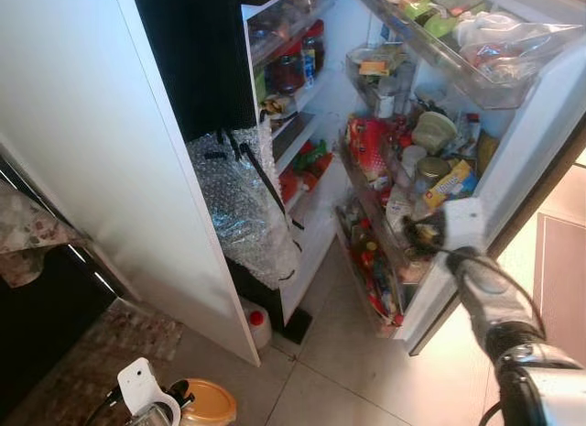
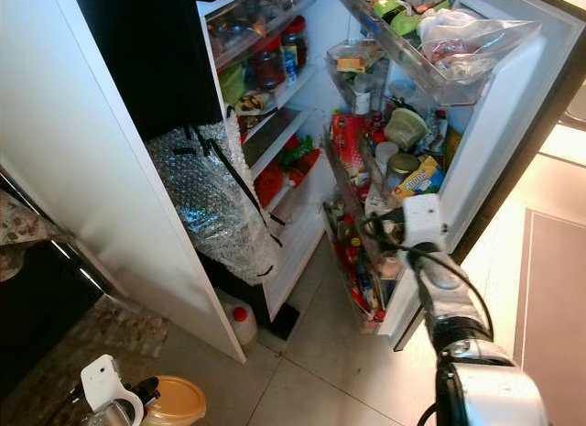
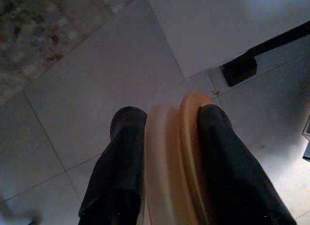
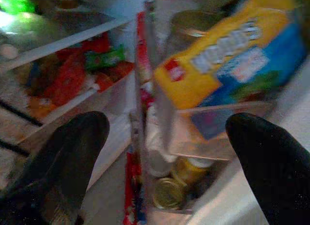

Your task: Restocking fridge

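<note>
At the far left a dark counter (image 1: 37, 307) edge runs beside the white cabinet panel (image 1: 101, 142), and low in front of it the left pincer (image 3: 167, 138) hangs over the tiled floor (image 3: 97, 89), its two black fingers (image 3: 121, 157) clamped on the rim of a tan plastic lid or container (image 3: 169, 162) (seen from above as a round orange-tan disc (image 1: 206, 403)). Just behind it, at the foot of the fridge, stands a white bottle with a red cap (image 1: 256, 323). A crumpled bubble-wrap bag (image 1: 243, 202) with black straps leans in the lower part of the open fridge, against its shelves (image 1: 298, 137); above it sit dark jars (image 1: 286, 73), and lower down red and green packets (image 1: 307, 165) lie on a shelf. Further right the fridge door (image 1: 526, 142) stands wide open, its racks crowded: a clear top bin (image 1: 476, 55) with bagged food, then jars, a red packet (image 1: 366, 147), a pale green lidded tub (image 1: 432, 130) and a yellow-and-blue packet (image 1: 449, 183), with bottles in the bottom rack. The right pincer (image 4: 169, 152) reaches toward the middle door rack, its fingers (image 4: 72, 152) spread wide and empty, the yellow-and-blue packet just ahead and slightly above them, gold-lidded jars (image 4: 169, 193) below.
</note>
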### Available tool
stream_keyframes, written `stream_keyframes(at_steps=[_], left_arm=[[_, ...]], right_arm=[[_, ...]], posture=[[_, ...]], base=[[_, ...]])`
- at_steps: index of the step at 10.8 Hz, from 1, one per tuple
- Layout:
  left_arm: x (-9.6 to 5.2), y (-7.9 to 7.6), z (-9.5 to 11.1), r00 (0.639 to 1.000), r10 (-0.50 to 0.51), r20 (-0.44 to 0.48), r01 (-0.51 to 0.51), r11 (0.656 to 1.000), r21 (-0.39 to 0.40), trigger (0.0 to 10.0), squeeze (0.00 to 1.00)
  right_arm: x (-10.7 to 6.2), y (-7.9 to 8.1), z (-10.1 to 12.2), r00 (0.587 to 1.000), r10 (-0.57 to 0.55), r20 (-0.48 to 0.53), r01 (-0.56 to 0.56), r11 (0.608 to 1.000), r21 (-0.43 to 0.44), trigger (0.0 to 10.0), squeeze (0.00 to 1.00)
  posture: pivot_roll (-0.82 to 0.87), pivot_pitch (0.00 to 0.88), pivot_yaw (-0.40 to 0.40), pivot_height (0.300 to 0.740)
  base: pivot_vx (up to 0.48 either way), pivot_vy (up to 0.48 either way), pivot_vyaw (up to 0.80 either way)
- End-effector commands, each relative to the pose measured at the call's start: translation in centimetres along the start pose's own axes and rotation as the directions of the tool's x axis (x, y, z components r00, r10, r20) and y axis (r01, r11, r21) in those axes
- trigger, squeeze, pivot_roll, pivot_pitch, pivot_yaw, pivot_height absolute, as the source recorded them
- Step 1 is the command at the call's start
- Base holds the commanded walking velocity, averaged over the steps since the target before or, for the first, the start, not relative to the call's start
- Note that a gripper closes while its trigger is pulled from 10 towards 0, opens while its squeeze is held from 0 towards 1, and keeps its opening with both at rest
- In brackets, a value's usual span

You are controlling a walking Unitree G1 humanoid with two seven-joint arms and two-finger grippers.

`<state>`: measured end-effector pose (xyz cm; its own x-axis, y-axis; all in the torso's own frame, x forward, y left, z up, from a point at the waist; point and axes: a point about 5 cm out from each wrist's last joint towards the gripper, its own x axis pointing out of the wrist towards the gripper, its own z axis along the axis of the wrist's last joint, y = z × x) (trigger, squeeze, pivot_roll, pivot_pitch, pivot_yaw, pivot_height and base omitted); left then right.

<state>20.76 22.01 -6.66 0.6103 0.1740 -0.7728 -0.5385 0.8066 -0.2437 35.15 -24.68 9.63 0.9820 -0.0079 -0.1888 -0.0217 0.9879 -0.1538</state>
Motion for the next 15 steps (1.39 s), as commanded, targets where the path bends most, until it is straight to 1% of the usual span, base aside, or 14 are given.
stream_keyframes(at_steps=[1, 2, 3, 4, 6, 8, 9, 11, 12, 13, 14, 15], left_arm=[[0.0, 0.3, 0.4, 1.0, 0.007, 0.011, -0.007, 1.0, 0.031, 10.0, 0.0], [0.0, 0.3, 0.4, 1.0, 0.006, 0.01, -0.006, 0.999, 0.033, 10.0, 0.0], [0.0, 0.3, 0.3, 1.0, 0.006, 0.008, -0.006, 0.999, 0.036, 10.0, 0.0], [0.0, 0.2, 0.2, 1.0, 0.005, 0.007, -0.005, 0.999, 0.038, 10.0, 0.0], [0.0, 0.2, 0.2, 1.0, 0.004, 0.007, -0.004, 0.999, 0.039, 10.0, 0.0], [0.0, 0.3, 0.1, 1.0, 0.007, 0.007, -0.007, 0.999, 0.041, 10.0, 0.0], [0.0, 0.3, 0.1, 1.0, 0.008, 0.006, -0.008, 0.999, 0.042, 10.0, 0.0], [0.0, 0.3, 0.0, 1.0, 0.008, 0.005, -0.008, 0.999, 0.044, 10.0, 0.0], [0.0, 0.3, 0.0, 1.0, 0.007, 0.004, -0.007, 0.999, 0.047, 10.0, 0.0], [0.0, 0.2, 0.0, 1.0, 0.005, 0.005, -0.005, 0.999, 0.049, 10.0, 0.0], [0.0, 0.1, 0.1, 1.0, 0.003, 0.006, -0.003, 0.999, 0.05, 10.0, 0.0], [0.0, 0.1, 0.1, 1.0, 0.001, 0.006, -0.002, 0.999, 0.049, 10.0, 0.0]], right_arm=[[0.0, -0.7, 0.3, 0.999, -0.035, 0.016, 0.035, 0.999, 0.013, 10.0, 0.0], [-0.2, -1.4, 0.8, 0.995, -0.082, 0.063, 0.08, 0.996, 0.034, 10.0, 0.0], [-0.4, -1.8, 0.8, 0.991, -0.112, 0.077, 0.109, 0.993, 0.043, 10.0, 0.0], [-0.5, -2.0, 0.8, 0.988, -0.128, 0.082, 0.124, 0.991, 0.05, 10.0, 0.0], [-0.7, -2.7, 0.8, 0.988, -0.133, 0.083, 0.131, 0.991, 0.031, 10.0, 0.0], [-1.0, -4.8, 1.8, 0.978, -0.184, 0.097, 0.184, 0.983, 0.003, 10.0, 0.0], [-1.2, -5.6, 2.1, 0.974, -0.203, 0.103, 0.205, 0.979, -0.007, 10.0, 0.0], [-1.8, -7.3, 2.3, 0.963, -0.247, 0.103, 0.251, 0.968, -0.02, 10.0, 0.0], [-2.4, -8.5, 2.2, 0.955, -0.279, 0.1, 0.283, 0.959, -0.026, 10.0, 0.0], [-3.3, -10.1, 1.9, 0.941, -0.324, 0.092, 0.329, 0.943, -0.041, 10.0, 0.0], [-4.4, -12.0, 1.7, 0.914, -0.398, 0.08, 0.401, 0.915, -0.032, 10.0, 0.0], [-6.7, -15.1, 0.9, 0.843, -0.535, 0.051, 0.536, 0.844, -0.018, 10.0, 0.0]], posture=[[-0.08, 0.017, 0.076, 0.74], [-0.09, 0.018, 0.077, 0.74], [-0.09, 0.018, 0.077, 0.74], [-0.09, 0.019, 0.079, 0.74], [-0.09, 0.02, 0.08, 0.74], [-0.09, 0.022, 0.075, 0.74], [-0.09, 0.023, 0.076, 0.74], [-0.1, 0.023, 0.08, 0.74], [-0.1, 0.023, 0.081, 0.74], [-0.11, 0.022, 0.083, 0.74], [-0.11, 0.022, 0.083, 0.74], [-0.11, 0.02, 0.081, 0.74]], base=[[0.0, 0.0, 0.0], [0.0, 0.0, 0.0], [0.0, 0.0, 0.0], [0.0, 0.0, 0.0], [0.0, 0.0, 0.0], [0.0, 0.0, 0.0], [0.0, 0.0, 0.0], [0.0, 0.0, 0.0], [0.0, 0.0, 0.0], [0.0, 0.0, 0.0], [0.0, 0.0, 0.0], [0.0, 0.0, 0.0]])
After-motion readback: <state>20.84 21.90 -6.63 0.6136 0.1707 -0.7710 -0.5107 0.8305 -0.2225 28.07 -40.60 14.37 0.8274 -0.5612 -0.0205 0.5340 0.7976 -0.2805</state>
